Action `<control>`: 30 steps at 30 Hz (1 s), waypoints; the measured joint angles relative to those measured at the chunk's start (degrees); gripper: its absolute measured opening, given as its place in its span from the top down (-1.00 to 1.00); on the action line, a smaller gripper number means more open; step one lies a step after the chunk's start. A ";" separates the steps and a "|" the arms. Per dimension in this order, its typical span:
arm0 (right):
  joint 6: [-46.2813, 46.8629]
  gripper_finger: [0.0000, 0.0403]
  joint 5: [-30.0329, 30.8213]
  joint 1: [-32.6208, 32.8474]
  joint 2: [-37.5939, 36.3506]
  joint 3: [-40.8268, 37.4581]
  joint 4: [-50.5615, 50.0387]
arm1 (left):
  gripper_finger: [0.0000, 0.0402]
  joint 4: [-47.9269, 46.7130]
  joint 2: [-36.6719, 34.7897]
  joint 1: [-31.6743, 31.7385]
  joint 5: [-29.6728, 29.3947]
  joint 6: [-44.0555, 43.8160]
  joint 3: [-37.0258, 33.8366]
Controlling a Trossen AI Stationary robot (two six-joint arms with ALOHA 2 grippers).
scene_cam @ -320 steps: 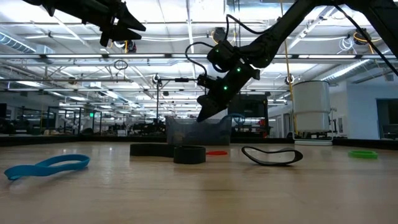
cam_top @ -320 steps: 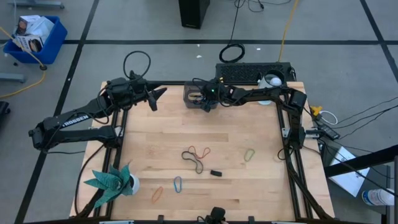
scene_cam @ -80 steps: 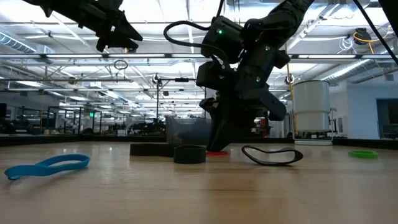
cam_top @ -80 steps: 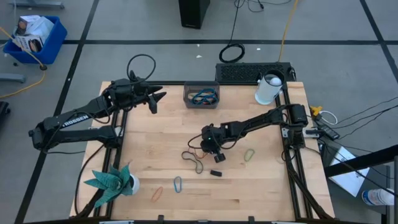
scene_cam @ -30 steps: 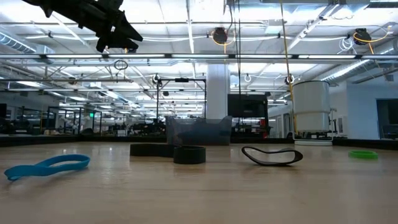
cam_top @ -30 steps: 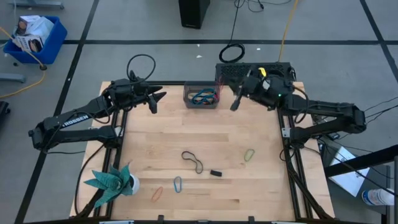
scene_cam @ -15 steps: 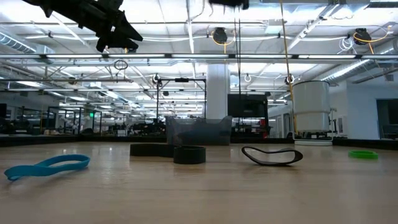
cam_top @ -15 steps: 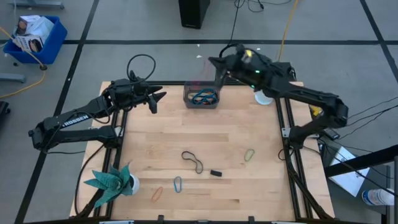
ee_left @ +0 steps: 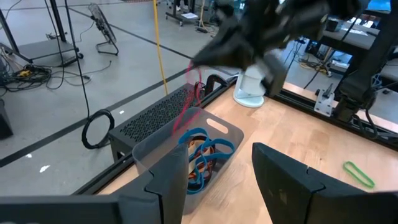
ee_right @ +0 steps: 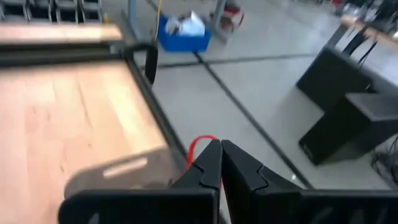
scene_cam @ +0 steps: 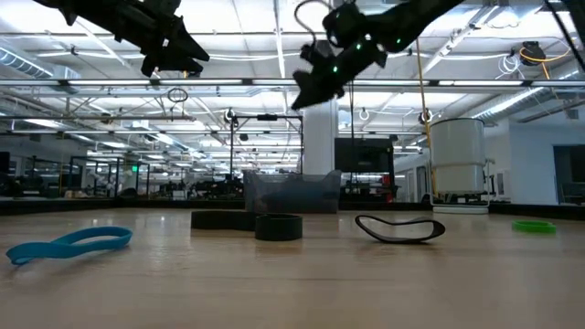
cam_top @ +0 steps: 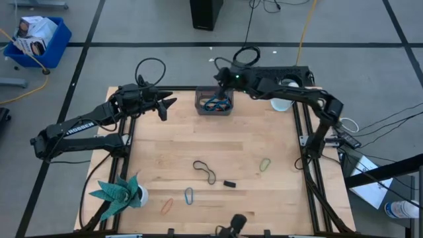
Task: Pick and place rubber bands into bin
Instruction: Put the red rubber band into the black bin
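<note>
Swung leftward in the last half-second, the right pincer [cam_top: 220,82] hangs above the bin's [cam_top: 227,110] far-left corner, clamped on a dangling red rubber band [ee_left: 189,103]; best released centred and lower. The left pincer [cam_top: 166,104] waits open, left.

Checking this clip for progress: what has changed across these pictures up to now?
The right gripper went from the bin to mid-table, took a red band and carried it back; it now holds it above the bin. The left gripper, black band, green band and block stayed put.
</note>
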 joint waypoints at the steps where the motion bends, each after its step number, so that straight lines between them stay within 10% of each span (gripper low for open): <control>1: -0.02 1.00 0.00 0.00 0.96 0.00 -0.39 | 0.08 -0.05 0.00 -0.02 0.00 0.00 0.00; 30: -0.21 0.86 0.02 0.22 11.69 -0.04 -8.24 | 0.08 -1.68 0.02 -0.01 0.00 -0.02 0.00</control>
